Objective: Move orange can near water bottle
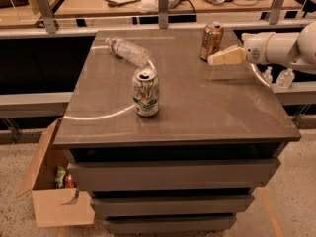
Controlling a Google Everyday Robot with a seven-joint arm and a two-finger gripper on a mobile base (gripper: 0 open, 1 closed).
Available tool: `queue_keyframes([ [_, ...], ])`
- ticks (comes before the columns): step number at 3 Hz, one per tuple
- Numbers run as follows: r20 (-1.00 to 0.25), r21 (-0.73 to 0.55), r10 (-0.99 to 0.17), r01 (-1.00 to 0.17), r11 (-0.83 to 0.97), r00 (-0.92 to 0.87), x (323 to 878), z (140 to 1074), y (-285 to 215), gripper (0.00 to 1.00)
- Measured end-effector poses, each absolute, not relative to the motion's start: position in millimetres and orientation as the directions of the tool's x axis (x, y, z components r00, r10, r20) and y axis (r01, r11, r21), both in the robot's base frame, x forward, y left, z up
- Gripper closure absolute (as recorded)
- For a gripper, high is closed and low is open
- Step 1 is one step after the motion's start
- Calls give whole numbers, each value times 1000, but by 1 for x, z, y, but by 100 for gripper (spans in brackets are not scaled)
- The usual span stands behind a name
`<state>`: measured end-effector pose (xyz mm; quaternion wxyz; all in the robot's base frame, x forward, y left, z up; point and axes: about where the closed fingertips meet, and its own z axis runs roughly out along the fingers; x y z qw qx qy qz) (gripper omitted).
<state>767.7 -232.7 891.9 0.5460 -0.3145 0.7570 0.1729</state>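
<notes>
Beside the orange can (212, 41) (upright) hovers the end effector (214, 59).

My claw (217, 59) hovers at the far right of the bench (222, 107), just beside the orange can (212, 41). Between that can and the water bottle (127, 50) I see open surface; the white can (146, 92) stands nearer, mid-left.

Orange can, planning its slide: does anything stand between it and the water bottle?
Nothing visible: bare table between orange can and water bottle; white can stands nearer the front, off that line. End effector sits beside the orange can.
</notes>
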Motion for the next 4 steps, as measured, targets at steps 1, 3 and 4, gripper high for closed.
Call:
queue_keyframes([
  [1, -940, -101, -291, -666, 739, -181, 783, 885, -218, 0],
  [3, -938, -127, -302, -640, 758, -171, 812, 875, -209, 12],
  [4, -933, -130, -314, -647, 752, -177, 817, 872, -201, 35],
])
